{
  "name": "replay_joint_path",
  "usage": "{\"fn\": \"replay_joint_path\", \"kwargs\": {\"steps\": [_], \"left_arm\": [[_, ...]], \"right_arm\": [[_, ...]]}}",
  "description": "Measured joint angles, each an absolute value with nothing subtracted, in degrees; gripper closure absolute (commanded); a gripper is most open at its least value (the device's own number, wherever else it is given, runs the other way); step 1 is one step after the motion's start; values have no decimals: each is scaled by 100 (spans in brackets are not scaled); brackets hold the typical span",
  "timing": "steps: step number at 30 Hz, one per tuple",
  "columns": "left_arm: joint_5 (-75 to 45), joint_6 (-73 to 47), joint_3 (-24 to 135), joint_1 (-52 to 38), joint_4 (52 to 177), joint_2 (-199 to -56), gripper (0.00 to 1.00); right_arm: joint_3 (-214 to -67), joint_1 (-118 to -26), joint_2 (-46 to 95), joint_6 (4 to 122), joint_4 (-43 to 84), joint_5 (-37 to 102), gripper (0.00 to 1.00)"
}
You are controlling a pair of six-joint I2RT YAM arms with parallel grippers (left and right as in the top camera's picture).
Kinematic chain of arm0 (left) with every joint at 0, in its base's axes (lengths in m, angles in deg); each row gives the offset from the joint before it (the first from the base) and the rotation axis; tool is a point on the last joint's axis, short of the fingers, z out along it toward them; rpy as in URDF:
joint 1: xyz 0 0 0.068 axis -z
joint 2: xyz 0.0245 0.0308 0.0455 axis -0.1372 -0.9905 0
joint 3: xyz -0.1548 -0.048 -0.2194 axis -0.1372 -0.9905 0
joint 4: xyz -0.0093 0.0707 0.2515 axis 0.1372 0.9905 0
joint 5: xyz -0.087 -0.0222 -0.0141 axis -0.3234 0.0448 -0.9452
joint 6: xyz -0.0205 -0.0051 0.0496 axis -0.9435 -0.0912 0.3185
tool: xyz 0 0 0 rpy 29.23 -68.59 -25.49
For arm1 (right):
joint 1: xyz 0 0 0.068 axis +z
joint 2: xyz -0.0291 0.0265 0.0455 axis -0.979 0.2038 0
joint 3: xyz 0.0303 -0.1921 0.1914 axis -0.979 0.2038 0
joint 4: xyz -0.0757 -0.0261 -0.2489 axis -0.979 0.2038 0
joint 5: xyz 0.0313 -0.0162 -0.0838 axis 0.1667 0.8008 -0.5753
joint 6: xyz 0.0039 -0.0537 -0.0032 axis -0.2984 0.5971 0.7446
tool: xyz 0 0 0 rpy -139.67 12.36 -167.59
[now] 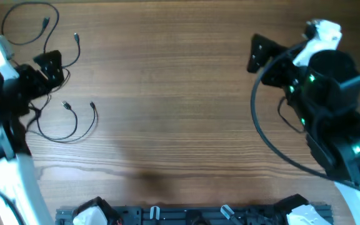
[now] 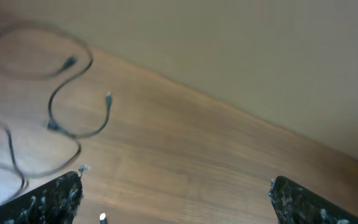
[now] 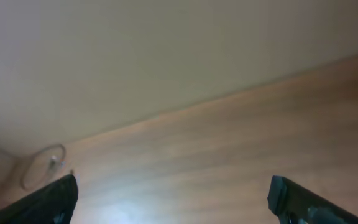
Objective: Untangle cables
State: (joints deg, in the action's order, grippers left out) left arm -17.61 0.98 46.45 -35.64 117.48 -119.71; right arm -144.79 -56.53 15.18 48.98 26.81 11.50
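Observation:
Several thin black cables lie spread on the wooden table at the far left. One makes a loop (image 1: 27, 22) at the back. Another cable (image 1: 74, 53) curls past a small plug beside my left gripper (image 1: 52, 67). A U-shaped strand (image 1: 61, 136) with two silvery plug ends lies nearer the front. My left gripper (image 2: 176, 199) is open and holds nothing. In the left wrist view the loop (image 2: 39, 56) and a curly strand (image 2: 79, 134) lie to the left of its fingers (image 2: 48, 199). My right gripper (image 1: 253, 53) hovers at the far right, open and empty (image 3: 176, 199). A distant cable loop (image 3: 42, 165) shows faintly in the right wrist view.
Thicker black arm wiring (image 1: 274, 147) hangs from the right arm over the table. A dark rail (image 1: 192, 215) with clips runs along the front edge. A pale wall (image 2: 241, 50) stands beyond the table's back edge.

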Motion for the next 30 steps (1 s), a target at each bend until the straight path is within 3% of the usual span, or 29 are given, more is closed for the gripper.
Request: {"fn": "replay_joint_path", "kwargs": {"steps": [11,30], "left_arm": [[-1722,198,3025,-3236,11366,-9643,0],[-1717,238,3010,-3236,12310,-9755,0]], "right_arm": [[-13330,-5653,253,5040,2163,262,0],[-13240,-5653,898,5046,2181,-26,0]]}}
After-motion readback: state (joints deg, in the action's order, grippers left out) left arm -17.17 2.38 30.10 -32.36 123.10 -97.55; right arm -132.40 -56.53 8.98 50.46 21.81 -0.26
